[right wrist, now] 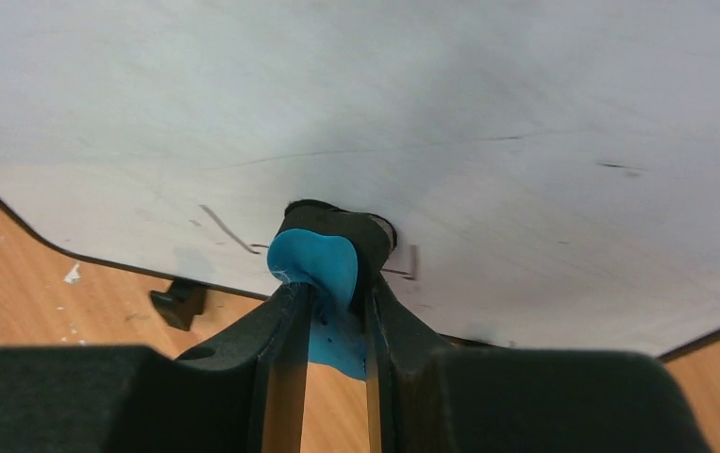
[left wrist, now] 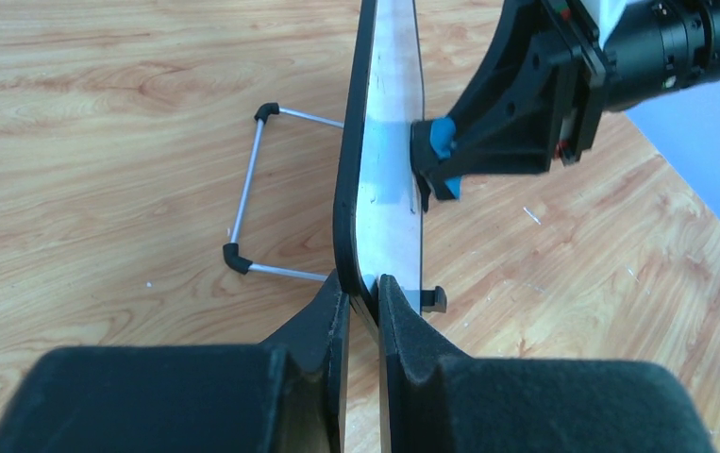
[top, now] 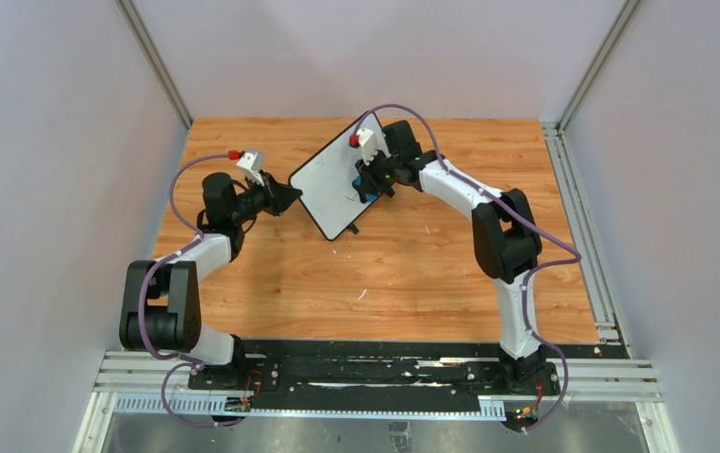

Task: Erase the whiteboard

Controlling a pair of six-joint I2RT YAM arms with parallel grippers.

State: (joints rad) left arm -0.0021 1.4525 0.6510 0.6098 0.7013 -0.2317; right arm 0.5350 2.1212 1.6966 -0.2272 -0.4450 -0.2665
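Observation:
The whiteboard (top: 334, 184) stands tilted near the table's far middle, white with a thin black frame. My left gripper (top: 290, 195) is shut on its left edge; the left wrist view shows the board (left wrist: 384, 179) edge-on between my pads. My right gripper (top: 369, 184) is shut on the small blue eraser (right wrist: 316, 269) and presses its black felt face against the board's lower part (right wrist: 431, 123). Thin black line remnants (right wrist: 228, 231) show beside the eraser. The eraser also shows in the left wrist view (left wrist: 443, 142).
A wire stand (left wrist: 252, 193) props the board from behind. A small black foot (right wrist: 178, 304) sits under the board's lower edge. Grey walls and metal rails close in the wooden table (top: 412, 274). White specks lie on the wood.

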